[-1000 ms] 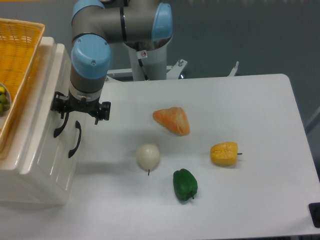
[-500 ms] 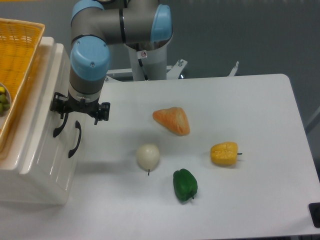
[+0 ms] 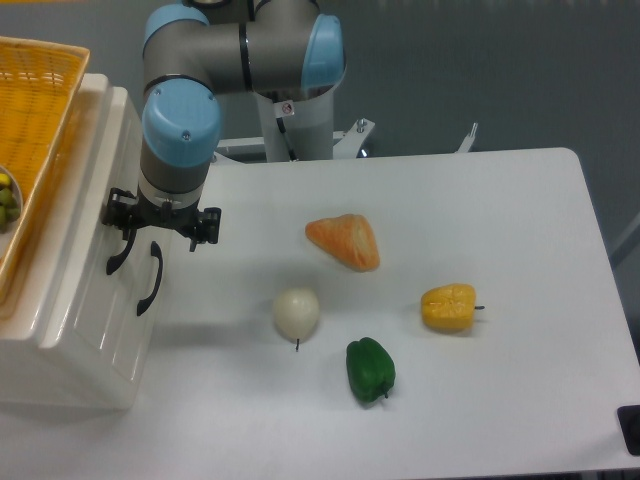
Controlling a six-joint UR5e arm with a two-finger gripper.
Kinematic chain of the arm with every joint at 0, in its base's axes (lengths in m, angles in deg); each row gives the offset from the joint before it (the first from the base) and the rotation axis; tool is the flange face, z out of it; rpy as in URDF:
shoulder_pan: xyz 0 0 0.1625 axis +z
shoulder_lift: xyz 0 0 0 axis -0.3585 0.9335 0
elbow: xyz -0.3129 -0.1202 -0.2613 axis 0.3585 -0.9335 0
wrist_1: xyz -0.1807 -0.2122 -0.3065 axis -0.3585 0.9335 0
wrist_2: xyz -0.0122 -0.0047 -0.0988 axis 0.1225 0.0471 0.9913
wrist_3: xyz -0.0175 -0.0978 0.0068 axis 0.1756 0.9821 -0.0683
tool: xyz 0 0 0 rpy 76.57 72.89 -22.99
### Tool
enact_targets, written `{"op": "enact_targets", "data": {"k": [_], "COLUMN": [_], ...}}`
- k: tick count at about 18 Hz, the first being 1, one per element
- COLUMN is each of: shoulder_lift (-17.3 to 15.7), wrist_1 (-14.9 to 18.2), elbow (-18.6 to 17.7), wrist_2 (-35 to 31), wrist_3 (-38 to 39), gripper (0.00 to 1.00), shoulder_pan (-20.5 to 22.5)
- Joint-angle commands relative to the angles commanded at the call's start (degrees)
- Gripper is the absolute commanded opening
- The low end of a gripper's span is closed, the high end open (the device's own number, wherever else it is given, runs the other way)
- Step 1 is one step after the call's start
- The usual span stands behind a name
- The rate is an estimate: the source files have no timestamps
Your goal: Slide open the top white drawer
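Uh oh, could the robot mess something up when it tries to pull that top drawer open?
Maybe. The gripper sits right by two black handles that lie close together, so it could hook the lower handle instead of the top white drawer's handle. It is open and not gripping anything yet, and it might slip off. Also, a yellow basket rests on the cabinet; a hard tug could jolt it.

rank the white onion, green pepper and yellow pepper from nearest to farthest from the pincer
From the pincer by the cabinet:
1. white onion, nearest, mid-table.
2. green pepper, toward the front edge.
3. yellow pepper, farthest, out on the far side.
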Motion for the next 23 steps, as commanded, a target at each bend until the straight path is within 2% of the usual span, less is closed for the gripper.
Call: {"op": "enact_targets", "data": {"k": [14, 23], "shoulder_lift": [0.3, 0.0], "wrist_1": [0.4, 0.6], "elbow": [0.0, 0.0], "wrist_2": [-0.6, -1.1], "wrist_3": [-0.1, -0.1], "gripper": [1.0, 1.0], "shoulder_pan": [0.7, 2.7]}}
